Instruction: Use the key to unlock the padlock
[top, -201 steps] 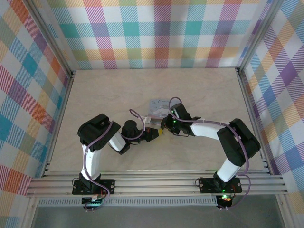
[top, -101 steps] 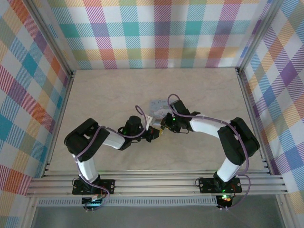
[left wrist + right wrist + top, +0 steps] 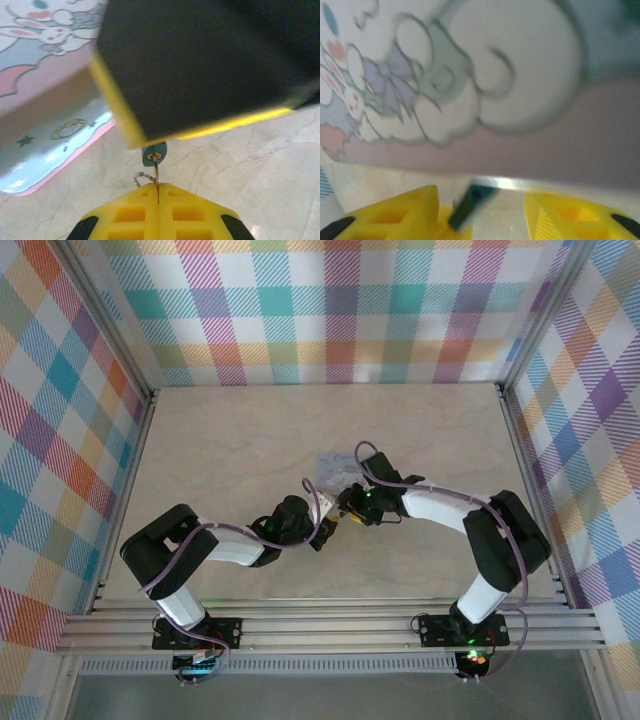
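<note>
Close behind the padlock (image 3: 153,153) sits the tin box (image 3: 42,95) — right tool (image 3: 487,217) overhanging.

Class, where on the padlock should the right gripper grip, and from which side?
Likely the teal body of the padlock, pinched across its sides, coming crosswise to the key. The left gripper holds the key in the keyhole end, and the tin lies beside, so only the sides seem free.
</note>
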